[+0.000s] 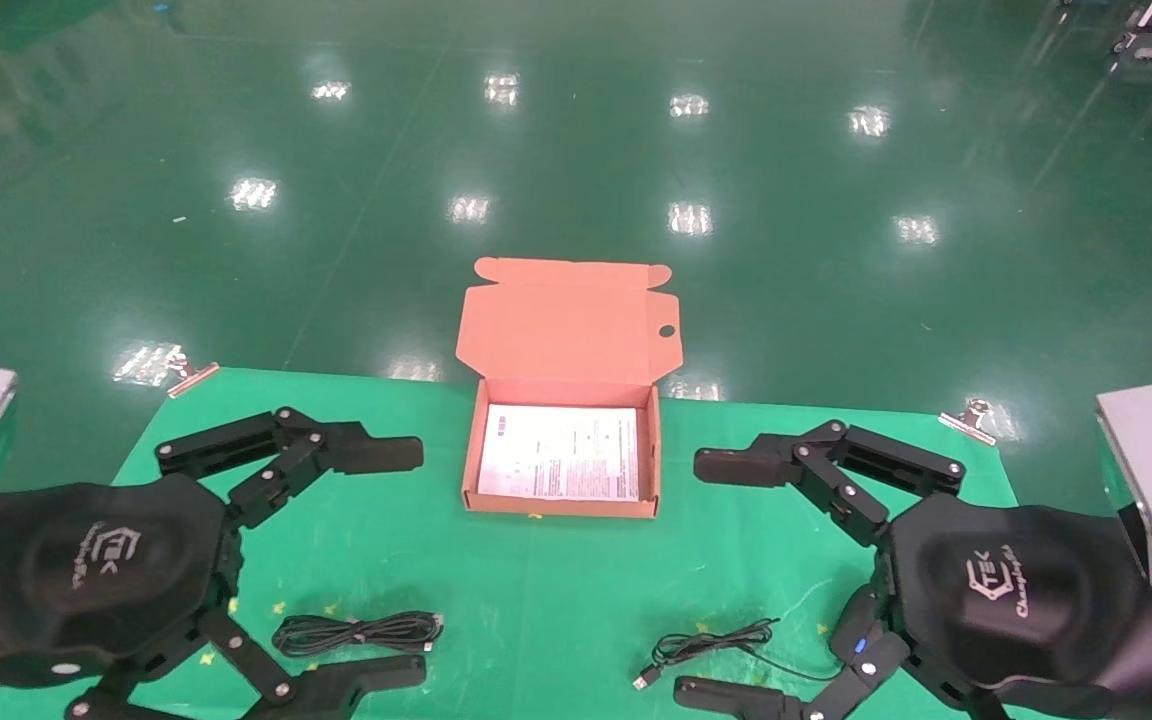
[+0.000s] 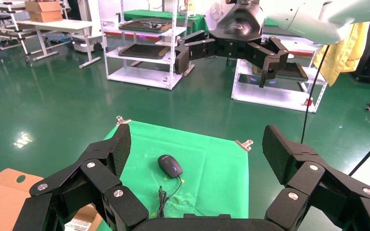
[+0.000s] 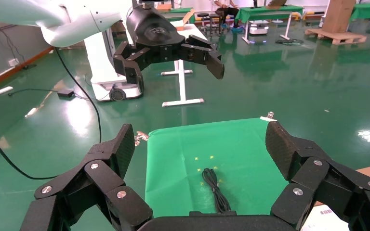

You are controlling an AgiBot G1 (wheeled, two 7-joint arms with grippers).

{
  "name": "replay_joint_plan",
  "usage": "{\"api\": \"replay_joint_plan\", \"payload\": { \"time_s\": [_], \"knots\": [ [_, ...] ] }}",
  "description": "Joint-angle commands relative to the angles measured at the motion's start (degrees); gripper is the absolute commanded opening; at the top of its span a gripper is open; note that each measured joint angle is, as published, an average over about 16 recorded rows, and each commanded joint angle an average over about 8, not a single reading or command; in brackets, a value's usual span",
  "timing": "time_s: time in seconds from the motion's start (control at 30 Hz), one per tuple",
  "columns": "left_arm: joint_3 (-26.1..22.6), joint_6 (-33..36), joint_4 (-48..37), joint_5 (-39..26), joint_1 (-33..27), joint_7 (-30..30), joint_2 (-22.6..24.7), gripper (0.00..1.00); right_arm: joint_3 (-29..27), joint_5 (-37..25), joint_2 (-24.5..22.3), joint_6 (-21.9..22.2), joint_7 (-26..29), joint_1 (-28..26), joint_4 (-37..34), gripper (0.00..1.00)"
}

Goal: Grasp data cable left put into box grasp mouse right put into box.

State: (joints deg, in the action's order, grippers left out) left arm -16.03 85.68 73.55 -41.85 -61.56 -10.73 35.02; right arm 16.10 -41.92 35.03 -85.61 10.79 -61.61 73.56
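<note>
On the left of the green cloth-covered worktop, the left gripper hangs above the near edge with its jaws spread wide and nothing between them. Directly below that gap lies the data cable, a thin black cord wound into a long, narrow bundle of several loops. It looks light and limp; I judge that a pinch across the middle of the bundle, catching all the loops at once, would lift it without strands sagging loose. A grip near one end would likely let the coil unravel.

At the centre, towards the far edge, sits the shallow salmon-orange cardboard box, its hinged lid with a round hole standing open and a white printed sheet lying flat inside. Being thin card, it may slide if bumped.

On the right, the right gripper is also wide open and empty. The small black oval mouse is hidden under it in the head view, though its loose cord trails out beside the gripper. The shell looks rigid and smooth, so closing across its narrow sides seems safest; the cord will drag and may snag the box wall.
</note>
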Motion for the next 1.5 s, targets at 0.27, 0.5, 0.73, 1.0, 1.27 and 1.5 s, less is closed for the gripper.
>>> {"api": "replay_joint_plan", "payload": {
  "time_s": [0.27, 0.5, 0.73, 1.0, 1.27, 1.5],
  "knots": [
    [0.0, 0.0, 0.0, 0.0, 0.0, 0.0, 0.0, 1.0, 0.0, 0.0, 0.0, 0.0, 0.0, 0.0, 0.0, 1.0],
    [0.0, 0.0, 0.0, 0.0, 0.0, 0.0, 0.0, 1.0, 0.0, 0.0, 0.0, 0.0, 0.0, 0.0, 0.0, 1.0],
    [0.01, 0.01, 0.01, 0.01, 0.0, 0.0, -0.01, 1.0, -0.01, 0.01, 0.0, -0.01, -0.01, 0.0, 0.01, 1.0],
    [-2.01, 1.8, 0.43, -4.5, -3.05, -0.33, -0.46, 1.0, 0.31, -3.4, -0.73, 0.23, -2.01, -1.2, 1.19, 1.0],
    [-14.87, 5.6, 0.17, -17.61, -16.78, -4.21, 2.38, 1.0, 4.23, -16.97, -0.78, -2.08, -9.93, -8.03, 3.74, 1.0],
    [-30.35, 5.81, -0.2, -27.96, -28.25, -5.66, 5.48, 1.0, 11.08, -28.86, 1.35, -3.53, -19.5, -14.29, 4.15, 1.0]
  ]
}}
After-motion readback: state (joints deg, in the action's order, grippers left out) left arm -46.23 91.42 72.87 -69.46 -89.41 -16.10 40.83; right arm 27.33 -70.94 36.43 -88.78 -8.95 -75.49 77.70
